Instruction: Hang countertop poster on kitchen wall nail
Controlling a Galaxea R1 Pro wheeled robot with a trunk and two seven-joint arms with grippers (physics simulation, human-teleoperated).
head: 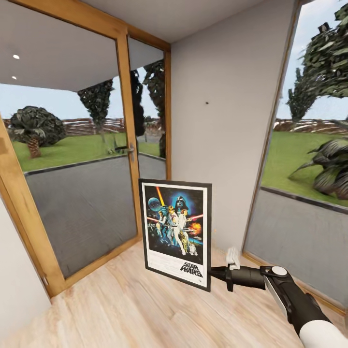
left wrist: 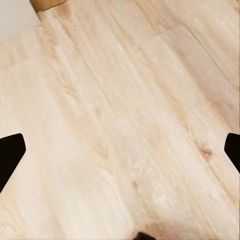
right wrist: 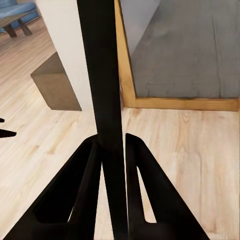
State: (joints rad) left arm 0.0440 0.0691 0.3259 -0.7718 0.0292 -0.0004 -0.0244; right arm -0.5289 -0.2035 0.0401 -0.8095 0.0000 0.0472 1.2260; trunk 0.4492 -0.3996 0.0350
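Note:
The Star Wars poster [head: 176, 232] hangs upright in the air in front of a pale grey wall, held at its lower right edge by my right gripper [head: 212, 274]. In the right wrist view the poster's thin black edge [right wrist: 102, 100] runs straight between the two black fingers [right wrist: 82, 185], which are shut on it. A tiny dark nail [head: 206, 103] dots the grey wall well above the poster's top edge. My left gripper [left wrist: 120, 150] is open over the bare wooden floor, its two dark fingertips [left wrist: 10, 150] far apart. The kitchen countertop is out of view.
A wood-framed glass door [head: 82, 159] stands to the left of the wall section, a tall window [head: 309, 183] to its right. Light wooden floor [head: 125, 314] lies below. The right wrist view shows a grey-brown block [right wrist: 56, 82] and a blue seat [right wrist: 20, 12] behind.

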